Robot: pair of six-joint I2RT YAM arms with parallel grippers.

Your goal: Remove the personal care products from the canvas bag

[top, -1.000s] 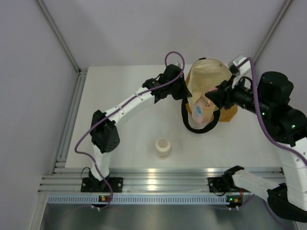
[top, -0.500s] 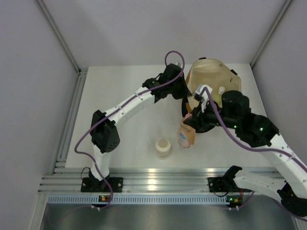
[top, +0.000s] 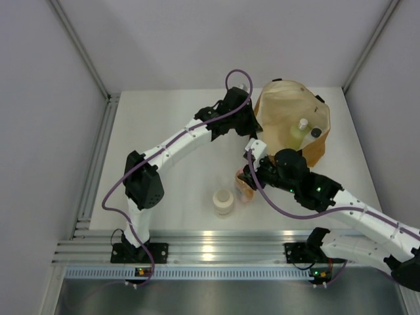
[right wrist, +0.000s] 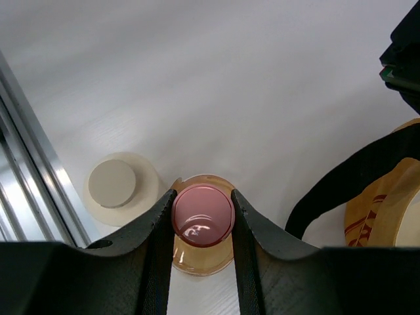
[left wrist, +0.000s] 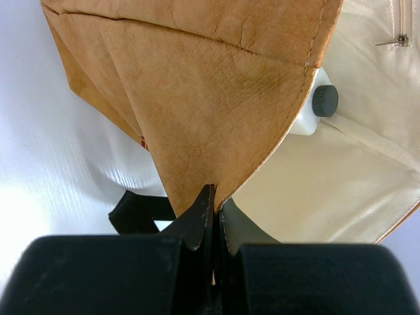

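Right claw (right wrist: 202, 195), clamped on the orange bottle (right wrist: 199, 260), has carried it from the canvas bag (top: 289, 105) down beside the cream jar (top: 224, 201), seemingly onto the surface (top: 177, 190); left claw (left wrist: 213, 197) pinches the bag's rim; two bottles (top: 299, 134) remain inside

1. Looking like a robotics lab test cell.
2. Plain pale wall panels (top: 197, 39) are closing in the white table (top: 177, 190) on its left, far and right sides.
3. Aluminium extrusion rail (top: 216, 246) is running along the table's near edge, carrying bolted arm bases (top: 134, 252).
4. Purple cables (top: 105, 197) are looping loose above the table.
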